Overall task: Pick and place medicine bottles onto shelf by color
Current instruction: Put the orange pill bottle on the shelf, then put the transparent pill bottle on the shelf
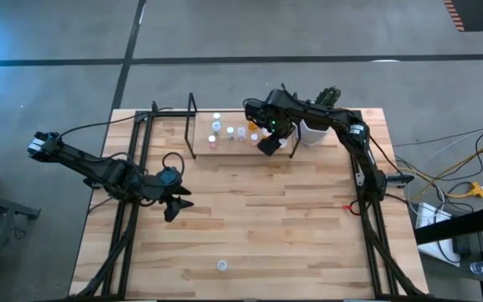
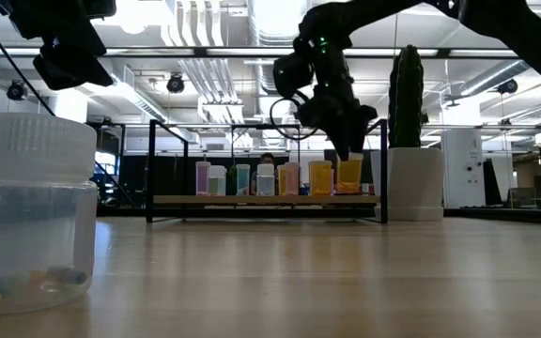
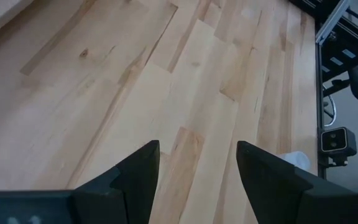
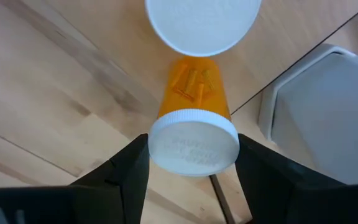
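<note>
1. We take the shelf (image 1: 233,143) as landmark. Well to its left and nearer the front edge of the table (image 1: 250,235), the left gripper (image 1: 177,204) hangs over bare planks; its wrist view shows the fingers spread wide with nothing between them.
2. In front of the shelf, near the table's front edge, one clear bottle (image 1: 222,266) stands alone. We judge this the one bottle left to move.
3. On the shelf we count a row of about nine bottles in the low view: pale ones (image 2: 238,178) toward the left end, pinkish in the middle, orange at the right end. The sort looks nearly finished.
4. At the shelf's right end, the right gripper (image 4: 194,163) is closed around the white cap of an orange bottle (image 4: 194,93), which looks seated beside another capped bottle (image 4: 202,25); release is not yet done.
5. Just right of the shelf stands a white cactus pot (image 1: 313,132).
</note>
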Controlling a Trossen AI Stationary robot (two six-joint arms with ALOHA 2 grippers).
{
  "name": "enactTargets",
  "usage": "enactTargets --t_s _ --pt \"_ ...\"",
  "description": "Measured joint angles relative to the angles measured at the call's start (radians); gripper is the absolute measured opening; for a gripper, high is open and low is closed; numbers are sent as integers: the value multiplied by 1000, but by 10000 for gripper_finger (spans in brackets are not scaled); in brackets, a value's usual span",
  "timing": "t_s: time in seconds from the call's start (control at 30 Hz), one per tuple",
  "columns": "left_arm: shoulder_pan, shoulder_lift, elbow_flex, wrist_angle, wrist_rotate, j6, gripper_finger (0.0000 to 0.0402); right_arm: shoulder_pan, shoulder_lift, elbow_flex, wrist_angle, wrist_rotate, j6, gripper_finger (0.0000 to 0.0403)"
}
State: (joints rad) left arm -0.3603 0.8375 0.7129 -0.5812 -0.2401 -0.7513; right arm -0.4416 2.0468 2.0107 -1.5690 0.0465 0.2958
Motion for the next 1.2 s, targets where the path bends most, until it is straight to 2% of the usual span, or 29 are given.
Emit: enactTargets --t_s 0.2,0.57,0.87,1.0,1.2 --pt "0 0 0 2 0 0 197 0 1 -19 11 10 -23 214" --pt "0 0 0 5 0 0 197 0 1 4 64 50 -45 297" --pt "-1 0 0 7 0 0 197 34 -28 119 58 170 19 290" --pt "-1 0 0 9 0 0 197 115 -79 128 122 216 70 275" --pt "-1 0 0 25 0 7 197 356 -190 -8 423 269 29 254"
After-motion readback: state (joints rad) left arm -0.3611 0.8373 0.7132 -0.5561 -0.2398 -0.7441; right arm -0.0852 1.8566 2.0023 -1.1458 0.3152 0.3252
